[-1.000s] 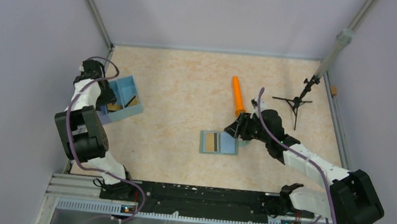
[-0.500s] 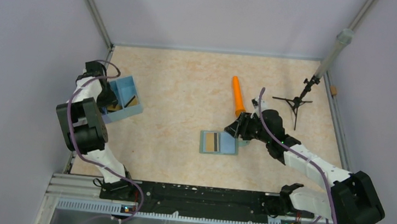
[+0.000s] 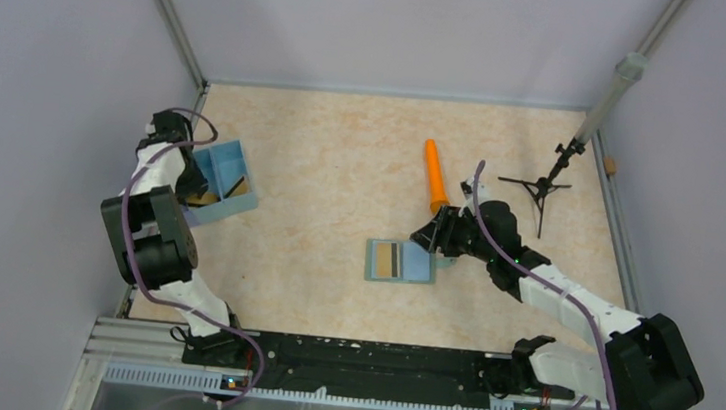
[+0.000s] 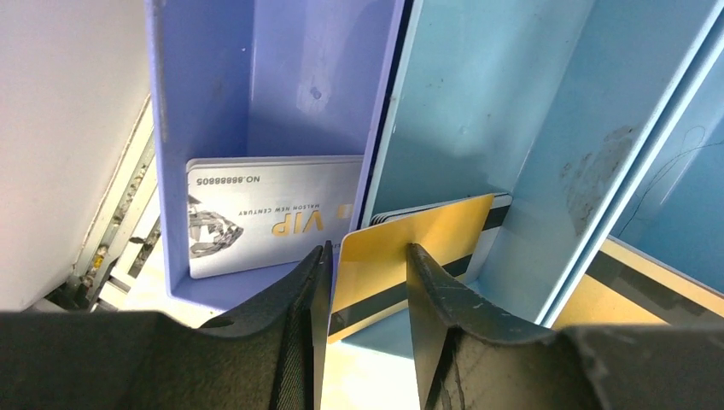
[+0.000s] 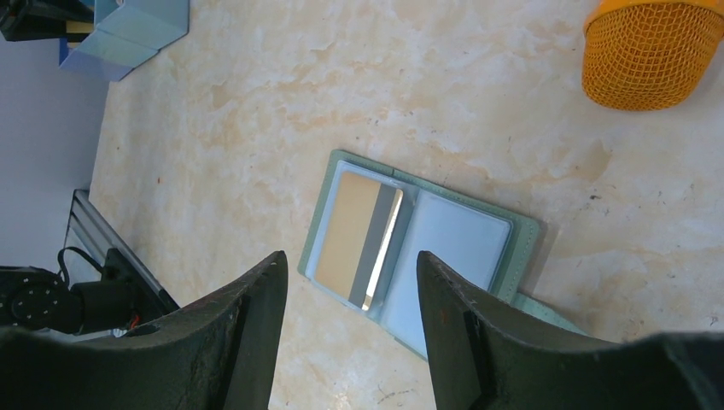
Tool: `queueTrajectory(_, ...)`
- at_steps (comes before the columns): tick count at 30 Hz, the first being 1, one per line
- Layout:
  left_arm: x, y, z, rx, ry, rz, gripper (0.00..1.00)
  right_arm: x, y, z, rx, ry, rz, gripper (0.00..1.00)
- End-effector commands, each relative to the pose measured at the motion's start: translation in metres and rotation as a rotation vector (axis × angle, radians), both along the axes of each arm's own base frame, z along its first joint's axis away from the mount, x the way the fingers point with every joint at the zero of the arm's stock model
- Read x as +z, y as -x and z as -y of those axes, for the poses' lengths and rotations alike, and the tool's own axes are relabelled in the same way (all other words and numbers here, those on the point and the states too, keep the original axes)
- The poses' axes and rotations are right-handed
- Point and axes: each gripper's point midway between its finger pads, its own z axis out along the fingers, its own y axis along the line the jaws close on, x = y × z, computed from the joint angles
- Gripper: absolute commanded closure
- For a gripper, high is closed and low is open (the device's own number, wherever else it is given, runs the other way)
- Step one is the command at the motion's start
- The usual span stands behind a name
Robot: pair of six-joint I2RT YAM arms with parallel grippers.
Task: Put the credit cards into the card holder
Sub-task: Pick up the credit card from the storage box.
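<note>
The card holder (image 3: 400,262) (image 5: 444,248) lies open on the table, pale blue inside, with one gold-tan credit card (image 5: 346,235) in its left pocket. My right gripper (image 5: 350,260) (image 3: 433,236) is open just above it, at its right edge, nothing between the fingers. My left gripper (image 4: 365,252) (image 3: 196,185) reaches into the blue tray (image 3: 241,159), jaws apart. A gold credit card with a dark stripe (image 4: 431,226) leans in the middle compartment between and behind the fingers, its face toward the camera. I see no grip on it.
A white VIP card (image 4: 265,222) lies in the tray's left compartment, and another gold card (image 4: 636,290) in the right one. An orange cylinder (image 3: 435,176) (image 5: 653,51) lies beyond the holder. A small black tripod (image 3: 541,188) stands at the back right. Enclosure walls are close to the left arm.
My left gripper's jaws have narrowed around the gold card in the tray, and the left arm has shifted slightly. The right arm and the card holder have not moved.
</note>
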Motion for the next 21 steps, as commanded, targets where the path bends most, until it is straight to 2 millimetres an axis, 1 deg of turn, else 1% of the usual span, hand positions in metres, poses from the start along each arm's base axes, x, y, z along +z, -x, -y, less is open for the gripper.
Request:
queueTrajectory(1,0.018,0.007,-0.012,0.034,-0.061,0.033,0.60,0.016,-0.004,0.000,-0.004,-0.039,0.052,0.44)
queueTrajectory(4,0.020,0.008,-0.012,0.037,-0.064,0.042,0.63,0.016,-0.004,0.000,-0.003,-0.039,0.052,0.44)
queueTrajectory(8,0.025,0.011,-0.013,0.042,-0.076,0.053,0.71,0.016,-0.004,0.000,-0.005,-0.040,0.053,0.44)
queueTrajectory(13,0.036,0.013,-0.011,0.049,-0.087,0.094,0.82,0.016,-0.003,0.001,-0.005,-0.039,0.051,0.44)
queueTrajectory(15,0.044,0.013,-0.008,0.040,-0.085,0.130,0.87,0.016,-0.003,0.001,-0.007,-0.037,0.052,0.44)
queueTrajectory(17,0.050,0.013,-0.005,0.036,-0.085,0.158,0.90,0.016,-0.003,0.002,-0.009,-0.035,0.052,0.44)
queueTrajectory(21,0.059,0.014,-0.001,0.027,-0.083,0.204,1.00,0.015,-0.003,0.003,-0.012,-0.028,0.048,0.44)
